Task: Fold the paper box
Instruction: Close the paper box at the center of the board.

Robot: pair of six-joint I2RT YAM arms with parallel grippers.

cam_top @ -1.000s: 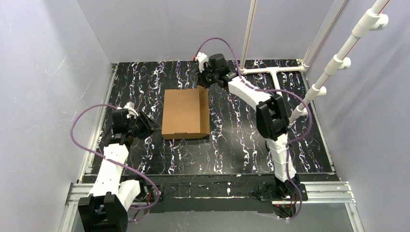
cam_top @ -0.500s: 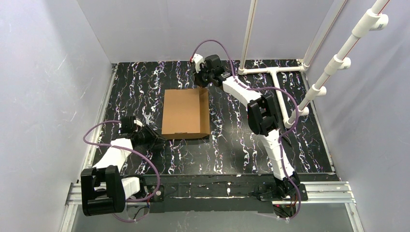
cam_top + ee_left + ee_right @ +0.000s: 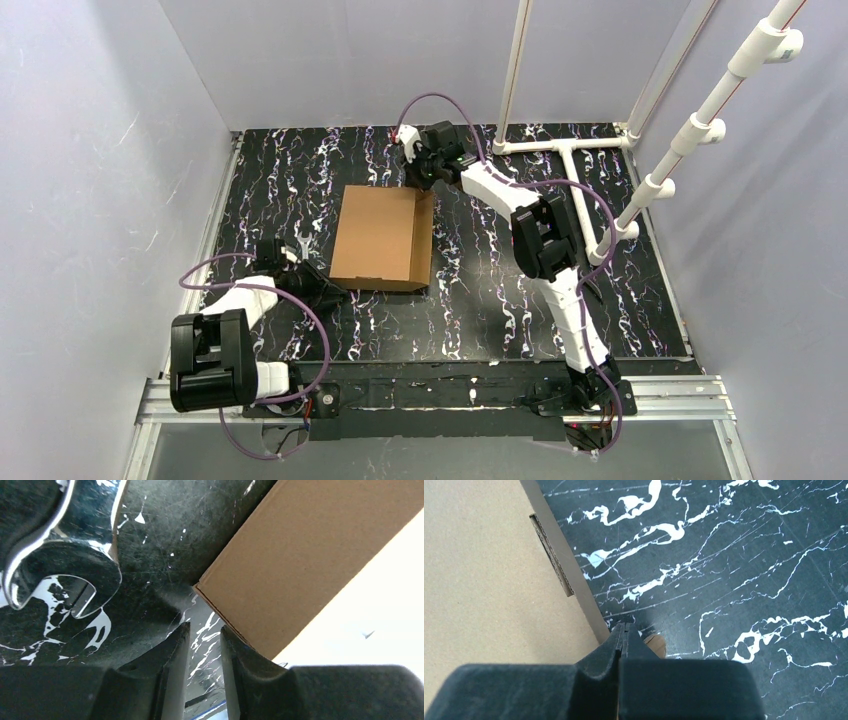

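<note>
Top external shows the paper box lying on the surface, seemingly only partly folded, its right side still open. Right hand, clenched empty, sits at its far corner; left hand, slightly parted and empty, beside its near corner. Perhaps final tucking remains.

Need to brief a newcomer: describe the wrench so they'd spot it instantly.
Start at the black marbled table, then the brown cardboard box at its middle. Left of the box lies the wrench: the only shiny metal thing, with a forked open end.
</note>
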